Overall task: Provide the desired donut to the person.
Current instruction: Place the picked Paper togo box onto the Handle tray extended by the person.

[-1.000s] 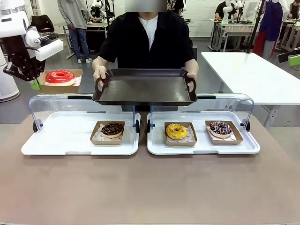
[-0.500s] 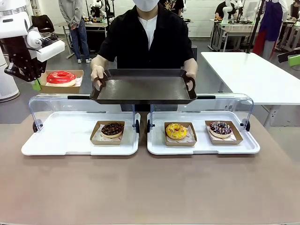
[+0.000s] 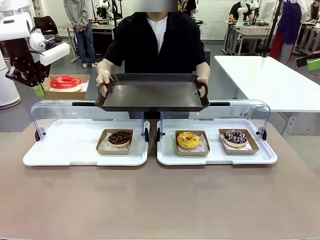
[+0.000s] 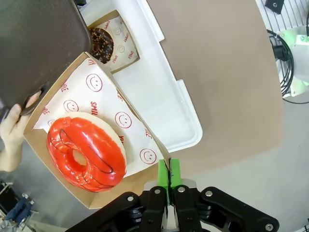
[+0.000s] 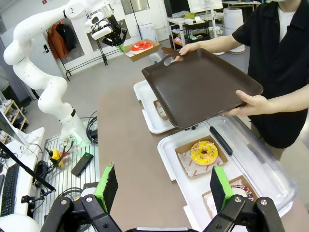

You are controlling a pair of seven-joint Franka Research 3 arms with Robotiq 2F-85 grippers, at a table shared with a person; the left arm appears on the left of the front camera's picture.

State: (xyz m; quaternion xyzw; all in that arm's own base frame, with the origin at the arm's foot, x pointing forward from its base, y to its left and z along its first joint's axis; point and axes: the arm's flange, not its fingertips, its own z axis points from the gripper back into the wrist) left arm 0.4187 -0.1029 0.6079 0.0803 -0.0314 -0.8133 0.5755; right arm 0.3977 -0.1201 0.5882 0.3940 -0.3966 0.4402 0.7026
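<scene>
**Fig. Handover of the boxed donut: hazards.** Left gripper (image 4: 169,175) is closed tight on one thin wall of the cardboard box (image 4: 130,181) and holds it in the air by that edge alone. The box hangs just beside the dark tray (image 3: 150,95), which the person (image 3: 155,40) offers with both hands at the far side of the table (image 3: 160,200). The red donut (image 4: 87,152) lies on the printed liner inside the box, away from the pinched wall. Right gripper (image 5: 164,186) stands fully open and empty. Likely failures:
- (a) The single-edge pinch lets the box sag or twist, so the donut slides to the low side.
- (b) The box corner nearest the tray rim strikes the rim or the person's hand (image 4: 12,135) during the crossing.
- (c) A release before the box sits flat on the tray tips it over
</scene>
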